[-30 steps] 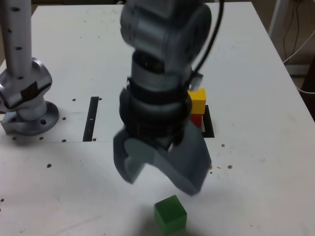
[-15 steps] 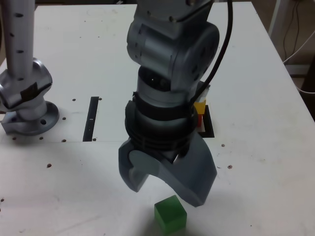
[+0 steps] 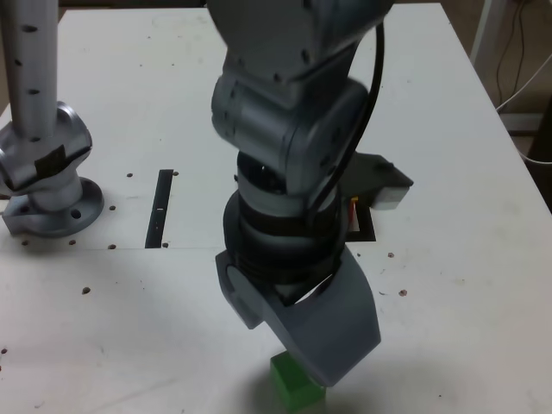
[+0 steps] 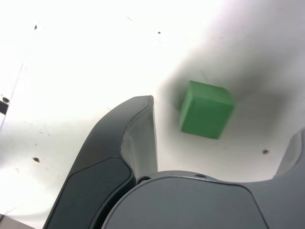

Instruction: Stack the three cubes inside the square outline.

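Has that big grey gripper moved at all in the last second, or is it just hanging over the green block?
Yes. Against the unmoved green cube, the open gripper has dropped lower in the exterior view; its tips now overlap the cube's top.

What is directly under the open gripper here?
The green cube sits on the white table below the open gripper, untouched. In the exterior view the arm covers part of the cube and the square outline.
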Available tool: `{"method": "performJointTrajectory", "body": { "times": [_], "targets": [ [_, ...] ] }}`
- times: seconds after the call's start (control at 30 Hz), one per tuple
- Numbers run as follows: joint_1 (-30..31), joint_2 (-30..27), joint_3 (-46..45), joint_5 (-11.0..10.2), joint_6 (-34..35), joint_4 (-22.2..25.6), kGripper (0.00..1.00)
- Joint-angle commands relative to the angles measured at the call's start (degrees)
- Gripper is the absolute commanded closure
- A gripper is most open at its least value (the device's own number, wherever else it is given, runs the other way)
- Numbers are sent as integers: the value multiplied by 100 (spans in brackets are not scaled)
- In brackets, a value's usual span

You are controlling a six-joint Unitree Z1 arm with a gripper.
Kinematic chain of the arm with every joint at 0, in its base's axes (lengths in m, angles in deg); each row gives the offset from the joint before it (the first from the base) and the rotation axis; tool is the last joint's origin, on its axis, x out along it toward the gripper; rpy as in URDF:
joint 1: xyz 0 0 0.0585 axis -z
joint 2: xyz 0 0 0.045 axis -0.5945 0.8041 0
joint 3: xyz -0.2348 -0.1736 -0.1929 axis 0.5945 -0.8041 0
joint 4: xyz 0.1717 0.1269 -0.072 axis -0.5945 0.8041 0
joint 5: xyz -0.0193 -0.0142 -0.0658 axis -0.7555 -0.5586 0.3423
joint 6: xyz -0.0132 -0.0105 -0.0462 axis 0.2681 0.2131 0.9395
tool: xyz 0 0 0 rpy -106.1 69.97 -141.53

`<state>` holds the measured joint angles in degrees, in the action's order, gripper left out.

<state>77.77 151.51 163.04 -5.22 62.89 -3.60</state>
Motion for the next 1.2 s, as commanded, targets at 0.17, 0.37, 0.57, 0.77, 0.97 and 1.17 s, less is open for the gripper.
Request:
{"method": "performJointTrajectory", "body": {
  "times": [0.17, 0.37, 0.57, 0.77, 0.97, 1.17],
  "targets": [
    [20, -52, -97, -90, -79, -109, 1],
    [52, -9, -136, -89, -88, -172, 1],
    [125, 224, -179, -41, -88, -276, 2],
    [197, 527, -143, 18, -88, -419, 3],
    [239, 706, -67, 63, -79, -468, 9],
    [239, 779, -70, 45, 154, -430, 38]
  ]
}}
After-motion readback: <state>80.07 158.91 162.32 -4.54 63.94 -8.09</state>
